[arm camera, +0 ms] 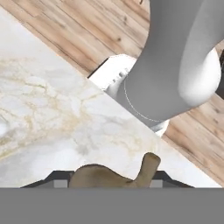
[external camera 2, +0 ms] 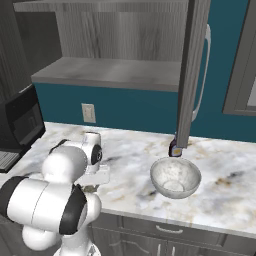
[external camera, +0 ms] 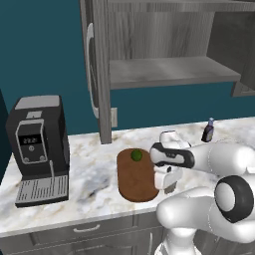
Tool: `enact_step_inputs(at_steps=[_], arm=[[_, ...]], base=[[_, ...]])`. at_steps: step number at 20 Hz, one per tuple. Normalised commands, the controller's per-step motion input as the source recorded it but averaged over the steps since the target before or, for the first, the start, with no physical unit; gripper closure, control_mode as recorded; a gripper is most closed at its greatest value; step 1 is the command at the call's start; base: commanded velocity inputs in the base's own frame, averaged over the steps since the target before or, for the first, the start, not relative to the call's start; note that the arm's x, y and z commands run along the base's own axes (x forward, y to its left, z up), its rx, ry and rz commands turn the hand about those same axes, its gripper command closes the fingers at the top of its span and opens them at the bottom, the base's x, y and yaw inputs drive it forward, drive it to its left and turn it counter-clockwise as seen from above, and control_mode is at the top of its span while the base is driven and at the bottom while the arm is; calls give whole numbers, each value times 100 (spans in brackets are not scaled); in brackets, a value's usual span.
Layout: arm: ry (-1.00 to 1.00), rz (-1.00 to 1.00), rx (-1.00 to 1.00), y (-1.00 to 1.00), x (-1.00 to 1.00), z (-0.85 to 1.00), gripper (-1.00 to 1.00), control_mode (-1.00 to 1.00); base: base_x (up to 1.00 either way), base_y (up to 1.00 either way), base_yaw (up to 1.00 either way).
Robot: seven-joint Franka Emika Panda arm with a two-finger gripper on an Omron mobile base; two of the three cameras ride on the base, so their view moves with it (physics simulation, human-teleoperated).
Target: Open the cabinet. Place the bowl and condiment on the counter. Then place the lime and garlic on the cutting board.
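From my remote seat, a black coffee machine (external camera: 39,149) sat far left on the counter (external camera: 94,179). Next came the cutting board (external camera: 135,177), the lime (external camera: 136,155) on its far end. My gripper (external camera: 170,189) hung by the board's right edge, clamped on the garlic (arm camera: 114,176). Rightward, the condiment (external camera: 208,131) and bowl (external camera 2: 175,177) stood under the open cabinet (external camera: 169,69).

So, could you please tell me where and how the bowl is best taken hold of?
Probably the near rim, from above, one finger inside, one outside: the bowl stands upright, mouth up, and looks too wide to span; the condiment and open cabinet door crowd its far side.
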Motion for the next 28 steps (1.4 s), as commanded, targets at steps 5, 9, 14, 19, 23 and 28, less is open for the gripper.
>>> enact_step_inputs(at_steps=[5,9,14,19,23,28], arm=[[-3,0,0,-20,-66,1,100,-100],[-23,0,6,-3,-27,76,100,-100],[-18,0,11,2,0,78,100,-100],[-16,1,7,31,20,9,100,-100],[-11,2,5,42,37,4,100,-100],[-5,1,4,31,59,1,100,-100]], base=[[0,0,0],[0,0,0],[0,0,0],[0,0,0],[0,0,0],[0,0,0]])
